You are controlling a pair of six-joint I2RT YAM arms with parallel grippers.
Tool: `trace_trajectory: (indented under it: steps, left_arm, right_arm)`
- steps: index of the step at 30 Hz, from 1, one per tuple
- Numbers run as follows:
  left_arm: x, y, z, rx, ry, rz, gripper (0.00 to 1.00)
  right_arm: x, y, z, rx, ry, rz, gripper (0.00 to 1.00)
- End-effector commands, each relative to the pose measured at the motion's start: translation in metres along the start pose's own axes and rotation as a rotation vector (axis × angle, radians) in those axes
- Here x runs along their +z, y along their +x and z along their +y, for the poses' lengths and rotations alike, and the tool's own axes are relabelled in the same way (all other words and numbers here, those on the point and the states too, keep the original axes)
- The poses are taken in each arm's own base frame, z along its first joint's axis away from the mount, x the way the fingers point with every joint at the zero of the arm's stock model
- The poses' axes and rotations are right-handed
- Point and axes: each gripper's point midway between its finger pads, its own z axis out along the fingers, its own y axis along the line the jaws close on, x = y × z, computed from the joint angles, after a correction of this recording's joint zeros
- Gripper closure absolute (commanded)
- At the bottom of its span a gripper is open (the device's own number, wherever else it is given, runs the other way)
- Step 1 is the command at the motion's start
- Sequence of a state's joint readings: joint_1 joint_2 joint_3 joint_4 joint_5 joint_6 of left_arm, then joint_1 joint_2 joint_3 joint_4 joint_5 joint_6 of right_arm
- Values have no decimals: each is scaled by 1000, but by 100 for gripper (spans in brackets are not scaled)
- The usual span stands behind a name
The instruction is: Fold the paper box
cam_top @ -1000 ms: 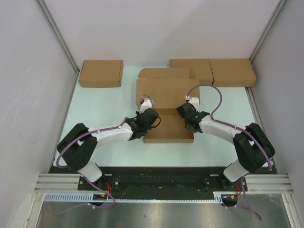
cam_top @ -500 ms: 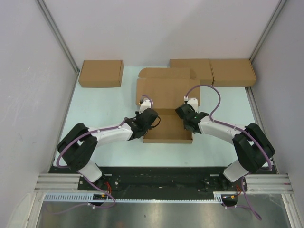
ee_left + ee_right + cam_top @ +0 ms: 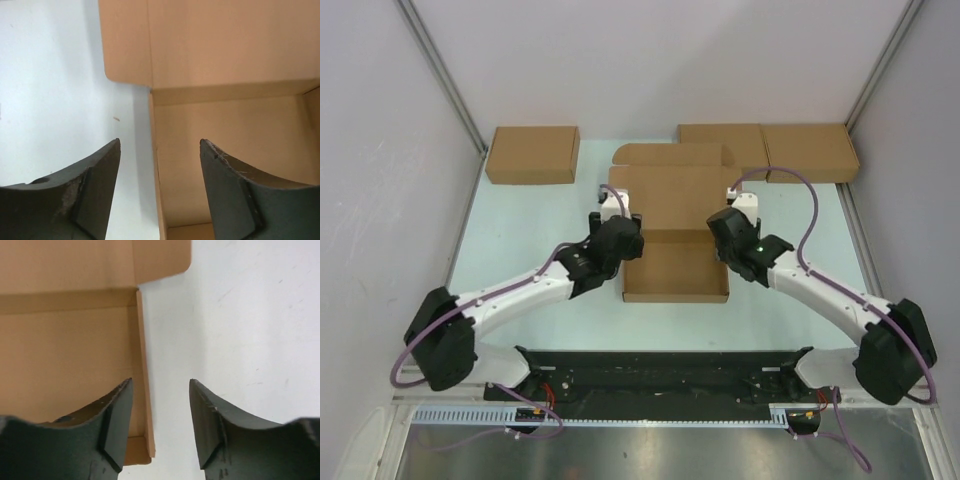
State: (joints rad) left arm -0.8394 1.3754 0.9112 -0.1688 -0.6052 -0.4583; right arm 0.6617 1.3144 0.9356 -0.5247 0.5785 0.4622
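Both jaws opened since earlier, each straddling paper box (image 3: 675,270) side wall; lid flat.

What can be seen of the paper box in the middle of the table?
The paper box is plain brown cardboard: a shallow rectangular tray with raised walls, its hinged lid open behind it, a round-cornered flap on each side of the lid. It rests on the pale table. The left gripper and right gripper hang over its left and right walls, jaws open, gripping nothing.
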Motion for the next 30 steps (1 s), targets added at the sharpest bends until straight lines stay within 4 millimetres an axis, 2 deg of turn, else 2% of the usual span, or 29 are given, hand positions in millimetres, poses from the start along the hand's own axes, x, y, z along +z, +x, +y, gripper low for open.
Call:
trace_trajectory:
  steps: [1, 2, 4, 5, 6, 7, 8, 9, 10, 11, 12, 13, 14, 15, 16, 17, 18, 19, 20, 22, 24, 26, 30]
  left_arm:
    - [-33, -60, 11, -77, 22, -152, 27]
    - [-35, -61, 15, -90, 31, -162, 26]
    - [-34, -78, 22, -173, 94, -196, 23]
    - [-34, -81, 27, -212, 118, -200, 23]
    - [-27, -85, 36, -263, 186, -177, 22]
    - [-24, -93, 40, -327, 211, -192, 22]
    - [-19, -92, 46, -356, 224, -188, 21]
    - [-13, -100, 64, -397, 210, -212, 21]
    - [-13, -110, 60, -418, 276, -242, 20]
    - [-10, -110, 64, -432, 288, -246, 20]
    - [0, -112, 80, -461, 269, -250, 19]
    - [-1, -120, 73, -472, 354, -256, 17]
    - [2, -125, 78, -482, 367, -263, 15]
    - [14, -122, 88, -508, 361, -242, 11]
    - [12, -129, 83, -497, 437, -251, 11]
    - [15, -134, 90, -498, 455, -259, 7]
    - [25, -130, 90, -489, 471, -238, 5]
    - [27, -130, 88, -481, 508, -225, 5]
    - [31, -134, 96, -486, 506, -231, 4]
    - [42, -131, 98, -509, 539, -226, 4]
    - [48, -131, 101, -534, 560, -224, 3]
    - [57, -123, 101, -554, 575, -198, 3]
    - [62, -123, 98, -552, 610, -210, 2]
  right_arm:
    - [-34, -55, -23, 51, 8, -153, 32]
    - [-35, -69, -31, 84, 7, -195, 24]
    - [-39, -92, -41, 137, -37, -267, 13]
    - [-37, -102, -26, 165, -159, -297, 10]
    - [-28, -114, -47, 236, -155, -314, 8]
    - [-20, -118, -48, 263, -188, -307, 7]
    - [-19, -128, -37, 285, -309, -312, 7]
    - [-11, -133, -49, 334, -323, -309, 7]
    - [-5, -136, -48, 347, -352, -305, 7]
    - [7, -140, -43, 352, -391, -305, 7]
    - [16, -141, -44, 353, -409, -302, 8]
    - [22, -142, -41, 340, -431, -300, 11]
    - [35, -149, -39, 342, -439, -327, 12]
    - [43, -151, -44, 351, -444, -330, 13]
    - [43, -159, -36, 357, -516, -352, 13]
    - [57, -154, -36, 373, -534, -325, 14]
    - [61, -156, -35, 383, -561, -326, 14]
    - [65, -160, -38, 400, -580, -340, 14]
    - [75, -156, -36, 408, -589, -322, 14]
    - [86, -157, -35, 404, -597, -302, 15]
    - [103, -150, -31, 393, -600, -274, 16]
    - [107, -154, -26, 396, -636, -284, 18]
    - [119, -155, -17, 391, -682, -271, 21]
